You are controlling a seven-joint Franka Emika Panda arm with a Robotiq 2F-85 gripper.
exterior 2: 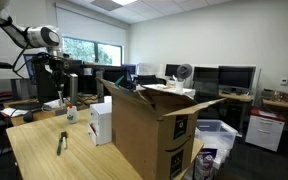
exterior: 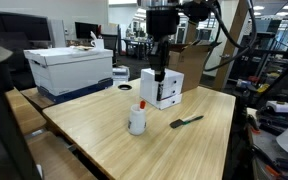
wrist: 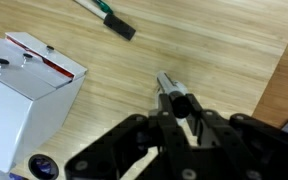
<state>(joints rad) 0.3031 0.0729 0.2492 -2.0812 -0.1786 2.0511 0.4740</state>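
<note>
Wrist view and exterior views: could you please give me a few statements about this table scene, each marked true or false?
1. The jaws grip a slim grey object. True.
2. The marker lies inside the white box. False: it lies on the table, apart from the box.
3. The white cup stands upright on the table. True.
4. The cardboard box is closed. False: its flaps stand open.

One pen (wrist: 169,86), one marker (exterior: 186,121), one cup (exterior: 137,121), one small white box (exterior: 164,90), one cardboard box (exterior 2: 149,135)
</note>
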